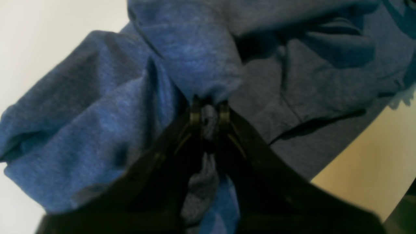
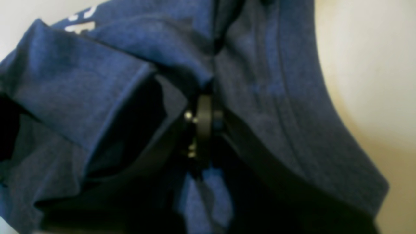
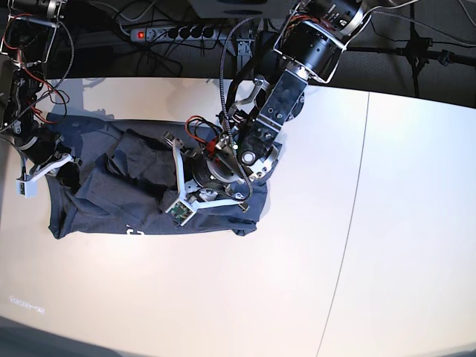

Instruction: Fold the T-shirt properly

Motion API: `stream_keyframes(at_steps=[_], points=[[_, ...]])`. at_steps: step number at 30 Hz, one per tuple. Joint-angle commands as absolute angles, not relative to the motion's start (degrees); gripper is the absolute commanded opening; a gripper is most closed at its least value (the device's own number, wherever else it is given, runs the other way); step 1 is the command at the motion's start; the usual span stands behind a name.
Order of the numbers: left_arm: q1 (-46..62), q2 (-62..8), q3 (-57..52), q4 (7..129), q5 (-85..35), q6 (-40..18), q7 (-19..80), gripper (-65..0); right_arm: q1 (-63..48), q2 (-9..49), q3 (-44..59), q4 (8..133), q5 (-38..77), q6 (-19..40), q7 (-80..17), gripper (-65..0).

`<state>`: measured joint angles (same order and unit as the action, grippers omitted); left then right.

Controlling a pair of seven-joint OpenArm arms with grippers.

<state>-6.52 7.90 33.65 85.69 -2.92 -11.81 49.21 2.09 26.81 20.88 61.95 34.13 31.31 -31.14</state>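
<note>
Two pinches were in place, and the left wrist view showed the first: the left gripper had its fingers nearly together on a bunched ridge of the shirt, the cloth rumpled in loose rolls over the pale table. No writing showed in that view. From the right wrist view, the right gripper was pressed shut on a fold of shirt; a few white letter fragments sat at the top left — too cropped to read. From the base view, the shirt lay crumpled on the table's left half, each arm at one end; white lettering near its front edge was too small to read. I judged the folding barely begun — no clean fold was made, flattening and all folds remained.
</note>
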Motion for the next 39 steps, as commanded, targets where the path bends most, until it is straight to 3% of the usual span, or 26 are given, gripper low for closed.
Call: stream_keyframes(at_steps=[1,5,11,14,24,29,30,34,39], points=[[-7.6,9.0,34.9,86.5,-3.6,-11.8,47.2,-65.0,2.2,27.9,21.0,61.9,32.6,31.3,-33.5,-65.0],[-8.2,9.0,38.2,86.5,-2.3,-11.8,46.7,-63.8,2.2,27.9,21.0,61.9,32.6,31.3,-33.5,-65.0],[-10.2,9.0,38.6,86.5,-1.5,-11.7,46.0,-37.2,2.2,27.9,21.0,61.9,32.6,31.3,-33.5,-65.0],[-10.6,9.0,38.6,86.5,-2.9,-11.6,46.0,-31.8,2.2,27.9,21.0,61.9,32.6,31.3,-33.5,-65.0],[-13.1,9.0,38.1,96.3,-2.2,-11.6,46.5,-31.9,2.2,27.9,21.0,61.9,32.6,31.3,-33.5,-65.0],[-14.4,9.0,31.4,96.5,0.2,-11.6,47.0,-32.2,2.2,27.9,21.0,61.9,32.3,31.3,-33.5,-65.0],[-14.2,9.0,29.8,96.5,-0.3,-11.6,47.4,-34.0,2.2,27.9,21.0,61.9,32.3,31.3,-33.5,-65.0],[-12.9,7.6,25.2,96.5,-3.0,-11.8,48.6,-54.5,2.2,27.9,21.0,61.9,32.4,31.3,-33.5,-65.0],[-8.7,4.7,24.8,96.5,-8.0,-20.6,48.5,-57.7,2.2,27.9,21.0,61.9,32.4,31.3,-33.5,-65.0]])
